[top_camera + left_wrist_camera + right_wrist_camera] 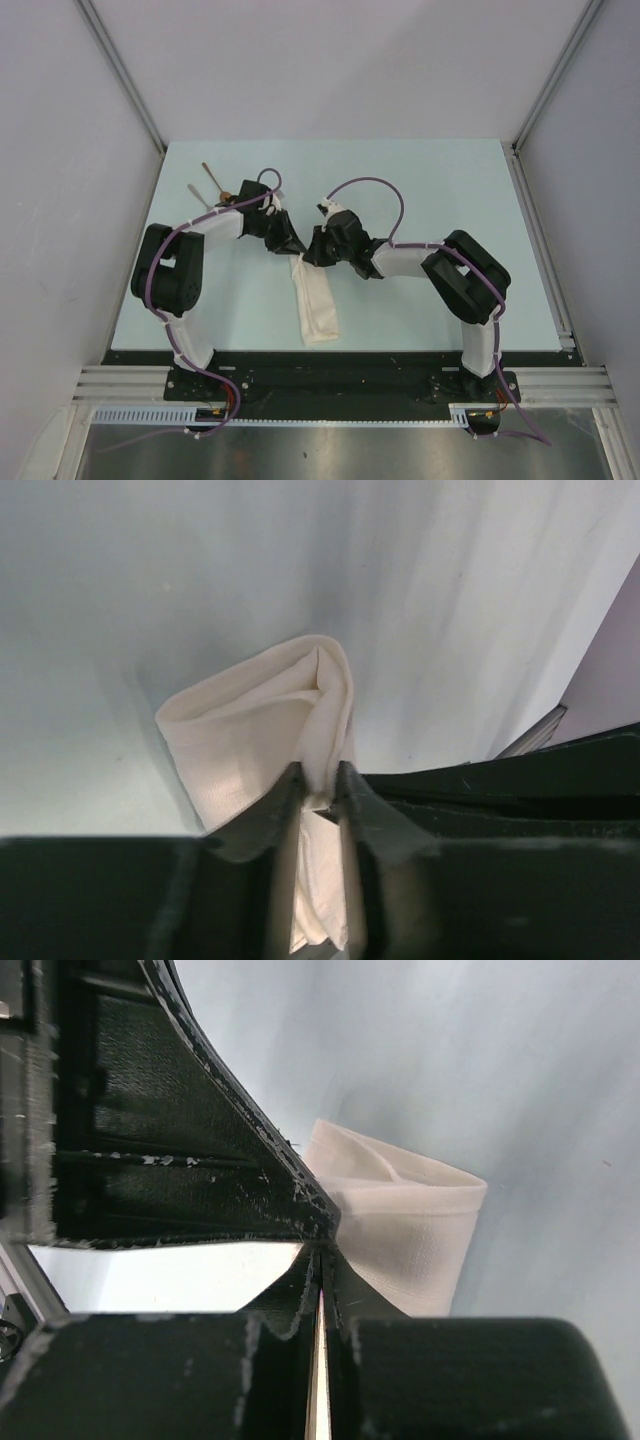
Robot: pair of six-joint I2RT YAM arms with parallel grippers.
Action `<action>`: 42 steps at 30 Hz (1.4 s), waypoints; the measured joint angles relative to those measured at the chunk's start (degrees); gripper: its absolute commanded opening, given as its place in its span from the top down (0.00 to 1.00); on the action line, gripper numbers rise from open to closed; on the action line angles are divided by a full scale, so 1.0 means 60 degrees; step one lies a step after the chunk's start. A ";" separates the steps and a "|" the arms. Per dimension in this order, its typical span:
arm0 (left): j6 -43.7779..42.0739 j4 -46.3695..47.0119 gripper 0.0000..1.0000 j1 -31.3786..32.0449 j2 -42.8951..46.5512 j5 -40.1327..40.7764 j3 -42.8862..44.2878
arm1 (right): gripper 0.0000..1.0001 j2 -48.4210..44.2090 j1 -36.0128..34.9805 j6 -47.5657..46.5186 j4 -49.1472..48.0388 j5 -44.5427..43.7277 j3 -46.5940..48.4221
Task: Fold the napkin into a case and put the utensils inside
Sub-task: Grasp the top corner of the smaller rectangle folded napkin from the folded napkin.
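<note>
The napkin lies mid-table, folded into a narrow, long cream-white case with its open mouth at the far end. Both grippers meet at that mouth. My left gripper stands slightly open, with a fold of the cloth lying between its fingers. My right gripper is shut on a thin layer of the cloth at the mouth's edge. The utensils lie at the far left behind the left arm: a slim spoon with a copper bowl and a silver fork.
The pale green table is walled by grey panels left, right and behind. A metal rail runs along its right edge. Both arms' elbows stand out to the sides of the case.
</note>
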State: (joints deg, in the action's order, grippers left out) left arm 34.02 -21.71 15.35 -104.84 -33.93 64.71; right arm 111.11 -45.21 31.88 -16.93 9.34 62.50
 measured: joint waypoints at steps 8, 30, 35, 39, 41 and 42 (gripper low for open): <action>0.0007 -0.0117 1.00 -0.0055 -0.0011 -0.0026 0.0029 | 0.77 -0.0335 -0.0142 -0.0215 0.0576 -0.0455 -0.0029; 0.4102 0.0994 1.00 -0.0736 0.0470 -0.1173 -0.1020 | 0.49 -0.1075 -0.1268 -0.1912 0.1861 -0.2659 0.0448; 0.4401 0.0958 1.00 -0.0776 0.0474 -0.1206 -0.1064 | 0.54 -0.0714 -0.1530 -0.2269 0.2157 -0.3220 0.0980; 0.4513 0.0947 1.00 -0.0780 0.0474 -0.1206 -0.1126 | 0.63 -0.0579 -0.1708 -0.2433 0.2266 -0.3657 0.1177; 0.4575 0.0947 1.00 -0.0780 0.0474 -0.1206 -0.1144 | 0.65 -0.0546 -0.1752 -0.2488 0.2320 -0.3814 0.1217; 0.4583 0.0943 1.00 -0.0783 0.0474 -0.1206 -0.1151 | 0.65 -0.0517 -0.1767 -0.2506 0.2335 -0.3898 0.1231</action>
State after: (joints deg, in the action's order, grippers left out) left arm 61.52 -16.05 10.66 -102.00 -41.17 57.80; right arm 108.01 -55.81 16.84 -2.92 -14.04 69.89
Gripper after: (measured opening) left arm 0.017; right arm 0.374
